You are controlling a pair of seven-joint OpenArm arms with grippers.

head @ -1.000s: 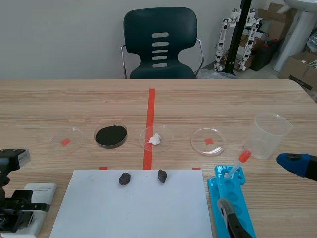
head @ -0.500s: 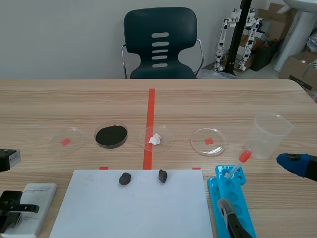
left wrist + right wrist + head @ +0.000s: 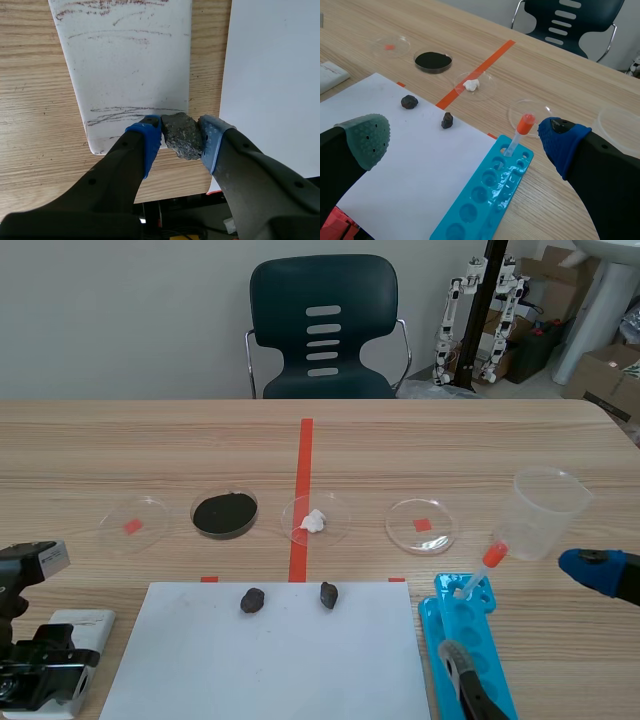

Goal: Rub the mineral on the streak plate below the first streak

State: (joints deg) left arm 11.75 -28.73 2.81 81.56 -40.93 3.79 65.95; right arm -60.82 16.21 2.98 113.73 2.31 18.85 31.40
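Back up at the lower left of the scene view with the left arm [image 3: 25, 570], after a dip toward the frame's edge half a second ago and a return to much the same spot as a second ago. Reads as one back-and-forth stroke over the streak plate [image 3: 90, 622], so probably mid-rub rather than finished. Clamps the mineral [image 3: 184, 137] in the left pincer [image 3: 180, 134] between blue dotted pads [image 3: 149, 139], at the plate's near end and just beside the white paper sheet [image 3: 270, 75]. Shows thin dark-grey lines right ahead of the stone, fainter marks midway and reddish-brown ones at the far end; impossible to say which to call the first streak. Looks a rough, angular, grey-speckled lump against a matt white slab with rounded corners. Leaves the right pincer [image 3: 465, 141] gaping wide and holding nothing, with the glossy turquoise well tray [image 3: 485, 200] and an orange-bulbed dropper [image 3: 520, 131] ahead of it. Elsewhere on the wood-grain surface [image 3: 450, 440]: two dark pebbles [image 3: 252, 600] on the paper, clear shallow dishes [image 3: 421, 525] across the middle of the frame, one with black powder [image 3: 224, 513], one with a white lump [image 3: 314, 521], and a translucent plastic cup [image 3: 545, 512] at right.
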